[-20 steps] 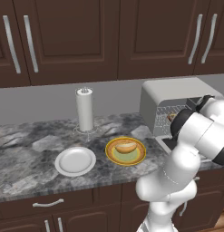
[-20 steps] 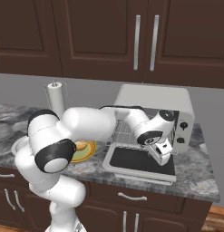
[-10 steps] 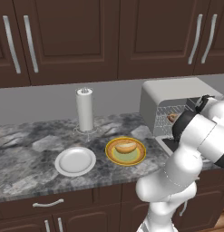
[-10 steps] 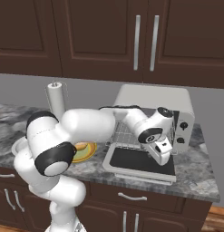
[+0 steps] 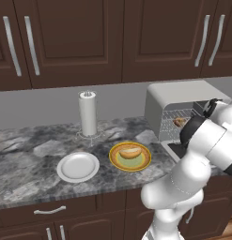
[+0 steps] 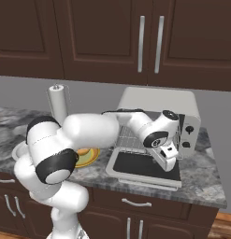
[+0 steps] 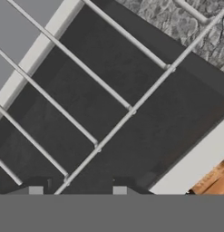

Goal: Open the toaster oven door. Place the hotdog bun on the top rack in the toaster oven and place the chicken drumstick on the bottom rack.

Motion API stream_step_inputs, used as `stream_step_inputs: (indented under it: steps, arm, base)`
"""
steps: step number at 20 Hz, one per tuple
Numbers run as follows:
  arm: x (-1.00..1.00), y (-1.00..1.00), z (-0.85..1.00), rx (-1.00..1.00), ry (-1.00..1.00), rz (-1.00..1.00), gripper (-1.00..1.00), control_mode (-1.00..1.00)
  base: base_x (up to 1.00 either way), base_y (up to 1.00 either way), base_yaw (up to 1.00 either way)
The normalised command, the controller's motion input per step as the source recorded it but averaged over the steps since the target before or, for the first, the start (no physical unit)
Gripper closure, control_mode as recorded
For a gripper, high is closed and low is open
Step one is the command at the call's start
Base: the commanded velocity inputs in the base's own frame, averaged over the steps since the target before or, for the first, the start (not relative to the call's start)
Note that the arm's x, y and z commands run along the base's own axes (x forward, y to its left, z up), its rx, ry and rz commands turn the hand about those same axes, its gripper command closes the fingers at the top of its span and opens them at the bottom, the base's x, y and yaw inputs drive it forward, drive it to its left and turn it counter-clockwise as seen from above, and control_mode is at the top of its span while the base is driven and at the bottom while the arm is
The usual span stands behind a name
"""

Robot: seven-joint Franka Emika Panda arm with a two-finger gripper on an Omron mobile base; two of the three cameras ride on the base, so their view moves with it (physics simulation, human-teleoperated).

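Kitchen counter (image 5: 28, 161), grey marble. Pincer (image 6: 167, 161): over lowered toaster oven door (image 6: 145, 164), jaws partly apart, empty. Chicken drumstick (image 5: 179, 122): behind it, on rack inside toaster oven (image 6: 156, 105). Hotdog bun (image 5: 130, 152): on yellow plate (image 5: 130, 161), well apart. Step judged: withdrawing; next, fetch bun.

In the left base view the arm covers the right half of the toaster oven (image 5: 157, 101), so its knobs and most of the lowered toaster oven door (image 5: 176, 149) are hidden. A small brown item (image 5: 179, 122) on a rack inside is too small to identify. In the right base view the arm hides the oven's opening, and the end effector (image 6: 169, 159) shows too little to judge its jaws.
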Motion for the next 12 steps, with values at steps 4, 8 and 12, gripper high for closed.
stream_step_inputs:
  steps: [4,8,12]
  arm:
    - [-0.26,0.09,0.15,0.02,-0.01,0.00,1.00,-1.00]
    - [-0.44,0.21,0.34,0.00,-0.08,0.00,1.00,-1.00]
    - [-0.34,0.41,0.38,-0.09,-0.08,0.04,1.00,-1.00]
  base:
    - [0.00,0.00,0.00]
    - [0.00,0.00,0.00]
    - [0.00,0.00,0.00]
